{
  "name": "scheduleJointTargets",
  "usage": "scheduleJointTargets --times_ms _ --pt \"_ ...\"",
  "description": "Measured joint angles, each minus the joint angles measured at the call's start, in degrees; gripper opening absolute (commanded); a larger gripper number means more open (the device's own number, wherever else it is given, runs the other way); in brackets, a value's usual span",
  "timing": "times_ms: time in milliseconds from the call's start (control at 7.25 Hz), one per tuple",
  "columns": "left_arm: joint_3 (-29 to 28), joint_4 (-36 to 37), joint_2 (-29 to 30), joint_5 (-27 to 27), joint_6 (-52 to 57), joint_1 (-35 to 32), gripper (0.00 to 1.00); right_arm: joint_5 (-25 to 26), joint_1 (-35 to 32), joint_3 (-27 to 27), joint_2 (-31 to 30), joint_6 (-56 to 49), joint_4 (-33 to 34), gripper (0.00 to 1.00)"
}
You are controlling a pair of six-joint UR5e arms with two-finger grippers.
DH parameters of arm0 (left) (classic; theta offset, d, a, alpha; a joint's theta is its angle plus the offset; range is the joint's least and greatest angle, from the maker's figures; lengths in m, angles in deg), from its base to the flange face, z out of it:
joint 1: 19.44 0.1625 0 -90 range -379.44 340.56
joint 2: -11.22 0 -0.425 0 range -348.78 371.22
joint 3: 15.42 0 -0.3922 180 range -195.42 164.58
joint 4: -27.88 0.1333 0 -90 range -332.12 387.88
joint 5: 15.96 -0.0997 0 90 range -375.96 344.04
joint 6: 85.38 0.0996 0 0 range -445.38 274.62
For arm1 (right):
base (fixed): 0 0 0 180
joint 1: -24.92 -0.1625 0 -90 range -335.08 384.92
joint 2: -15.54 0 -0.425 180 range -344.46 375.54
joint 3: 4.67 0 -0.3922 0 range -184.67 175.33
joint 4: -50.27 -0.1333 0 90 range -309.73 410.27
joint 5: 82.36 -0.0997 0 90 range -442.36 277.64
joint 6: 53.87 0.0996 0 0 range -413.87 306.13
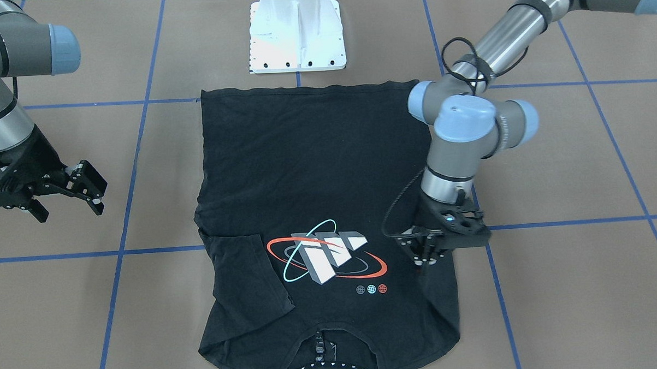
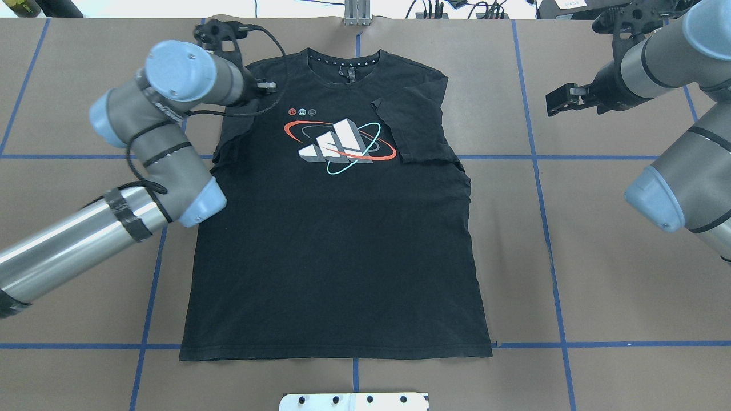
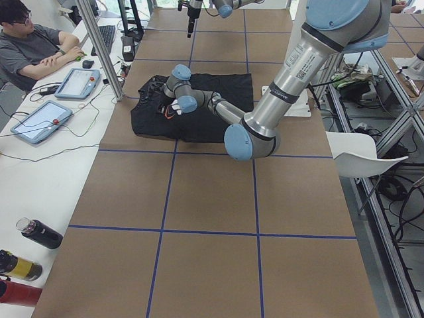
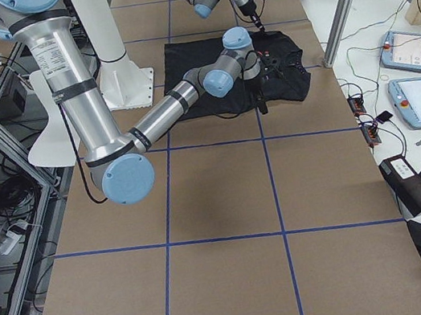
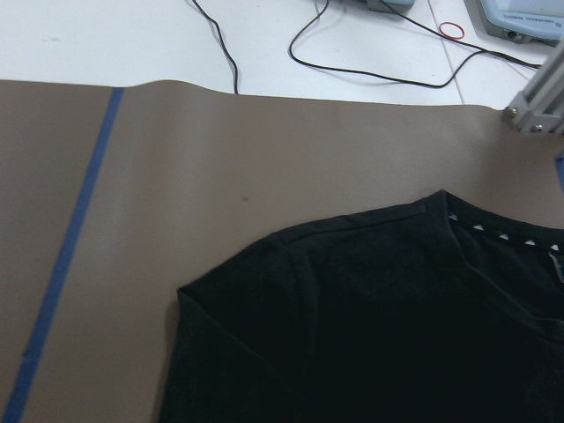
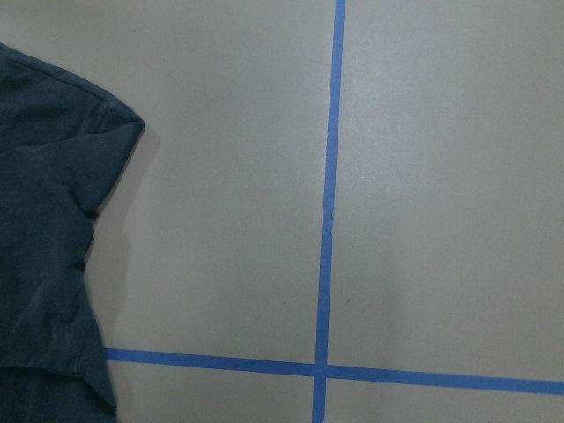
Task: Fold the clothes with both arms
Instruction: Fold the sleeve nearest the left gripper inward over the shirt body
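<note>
t-shirt [image 1: 317,168], black and short-sleeved, lies spread flat and print side up on the brown table [image 1: 557,307]. its hem is toward the white pedestal [image 1: 297,30] and its collar [image 1: 334,345] toward the operators' edge. we see its red, teal and white logo [image 1: 328,255] on the chest, with three small dots [image 1: 371,289] just beside it. the sleeve [image 1: 249,274] on the robot's right is folded inward onto the chest, next to the logo. the cloth on the robot's left side is bunched along the shoulder edge.

the left gripper [image 1: 427,259] slants down at that left shoulder, between the logo and the garment's edge, with its fingertips at the fabric. its two fingers stand close together with hardly a gap; whether a pinch of cloth is caught between them we cannot tell. the left arm [image 1: 468,130] comes in over the shirt's side, and its wrist camera looks onto the shoulder and part of the collar.

the right gripper [image 1: 67,209] hangs off the garment altogether, over bare table on the robot's right, well apart from the folded sleeve. its fingers are spread wide and hold nothing. its wrist camera takes in the shirt's edge at one side and a crossing of blue tape lines [image 6: 324,264].

a person [image 3: 36,46] sits at the white bench [image 3: 40,159] beside the table.
</note>
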State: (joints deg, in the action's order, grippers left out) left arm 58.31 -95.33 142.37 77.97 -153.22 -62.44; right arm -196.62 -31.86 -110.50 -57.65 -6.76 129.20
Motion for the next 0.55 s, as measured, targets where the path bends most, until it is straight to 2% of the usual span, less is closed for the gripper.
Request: scheduleJointTargets --times_ms 138,276,551 --pt "-2.09 0.16 1.99 -1.31 -1.91 1.60 0.19 0.00 0.00 0.11 0.02 0.00 0.00 1.00" --pt "-3.30 -0.09 2.87 -2.03 -2.57 2.36 0.99 0.00 0.00 0.33 0.11 0.00 -0.01 1.00" --pt "-3.20 -1.08 2.76 -2.31 1.15 2.36 1.00 0.06 0.04 0.78 0.61 0.47 -0.07 1.00"
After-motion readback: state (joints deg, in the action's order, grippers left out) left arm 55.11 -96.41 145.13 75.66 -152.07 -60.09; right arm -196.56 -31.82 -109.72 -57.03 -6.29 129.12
